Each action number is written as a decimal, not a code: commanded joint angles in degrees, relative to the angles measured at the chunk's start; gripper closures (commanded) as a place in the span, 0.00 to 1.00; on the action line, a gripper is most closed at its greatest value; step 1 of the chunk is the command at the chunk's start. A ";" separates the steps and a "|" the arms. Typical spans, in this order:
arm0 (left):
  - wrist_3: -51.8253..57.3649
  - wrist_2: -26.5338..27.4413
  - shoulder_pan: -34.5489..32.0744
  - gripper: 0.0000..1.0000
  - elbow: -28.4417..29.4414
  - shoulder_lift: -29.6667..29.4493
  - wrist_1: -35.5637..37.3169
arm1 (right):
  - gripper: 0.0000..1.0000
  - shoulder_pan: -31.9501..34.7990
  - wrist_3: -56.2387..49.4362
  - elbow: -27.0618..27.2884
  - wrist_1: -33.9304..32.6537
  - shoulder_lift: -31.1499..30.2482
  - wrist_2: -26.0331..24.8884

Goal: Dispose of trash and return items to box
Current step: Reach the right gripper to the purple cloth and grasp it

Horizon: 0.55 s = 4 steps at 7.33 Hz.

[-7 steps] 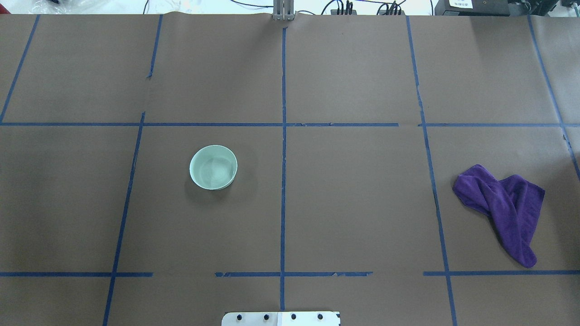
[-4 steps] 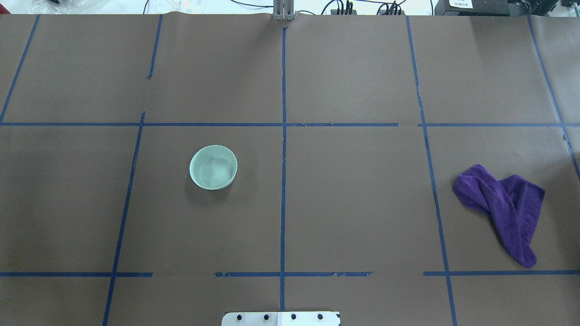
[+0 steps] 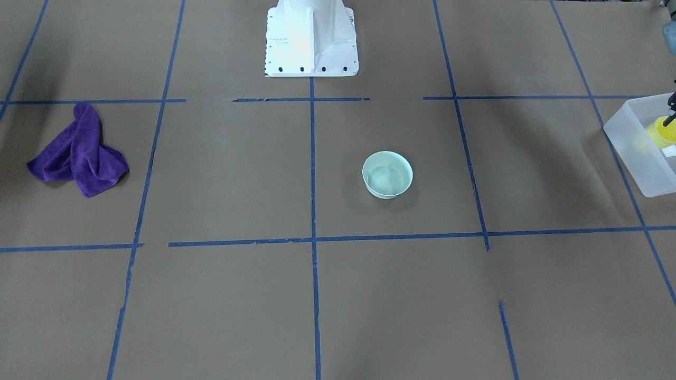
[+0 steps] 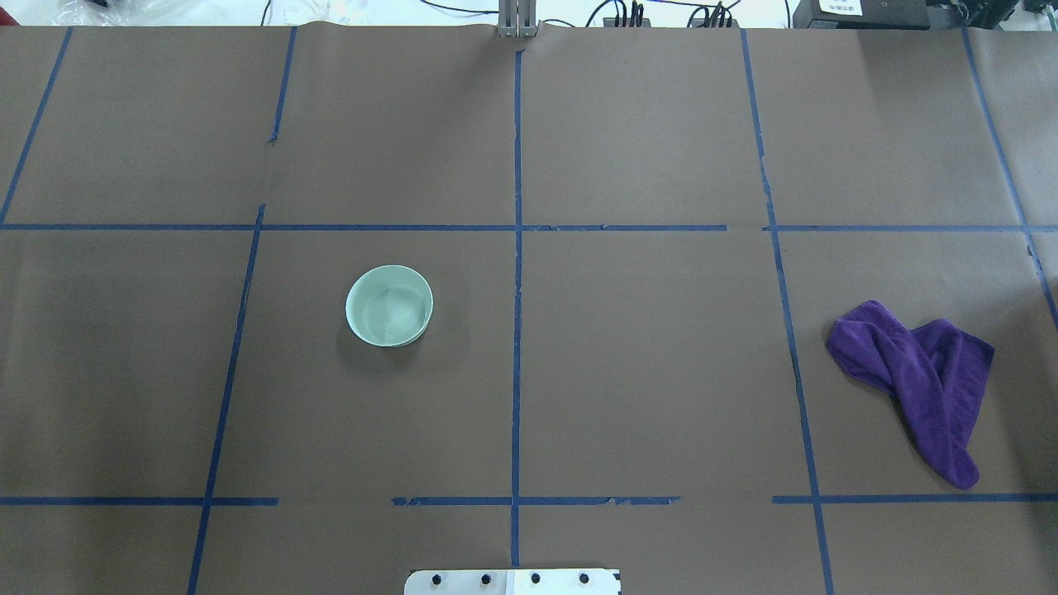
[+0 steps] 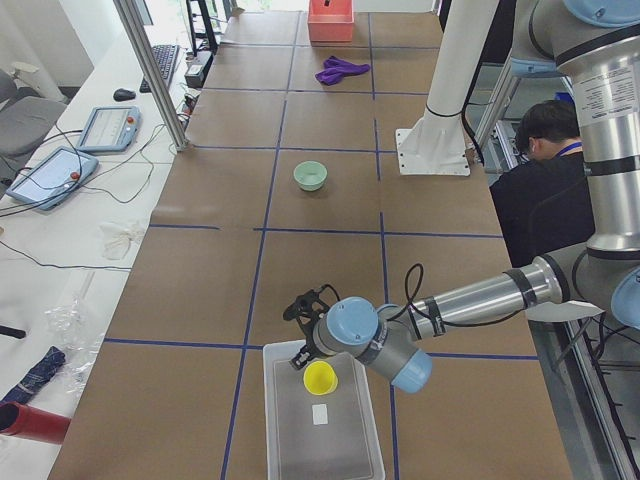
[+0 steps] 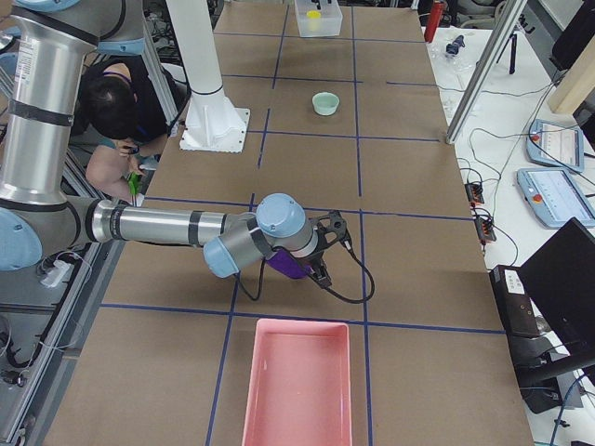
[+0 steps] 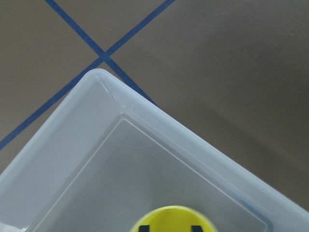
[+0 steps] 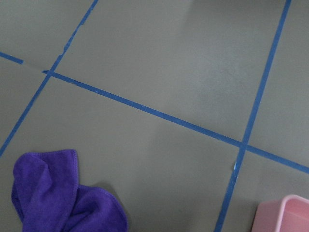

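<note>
The yellow cup is inside the frosted-white box, near one corner. My left gripper is opening over the yellow cup; only its two black fingertips show at the cup's top. The side view shows the cup in the box under my left gripper. The mint-green bowl stands upright and alone left of the table's middle. My right gripper hovers beside a crumpled purple cloth; it is open.
A pink bin stands at the right end of the table, its corner in the right wrist view. The purple cloth lies on the brown paper. The white robot base is at the near edge. An operator sits behind the robot.
</note>
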 commanded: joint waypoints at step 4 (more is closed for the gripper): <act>-0.70 0.43 -0.09 0.00 -8.46 -11.09 18.15 | 0.01 -20.54 29.97 0.90 14.67 -2.69 -9.87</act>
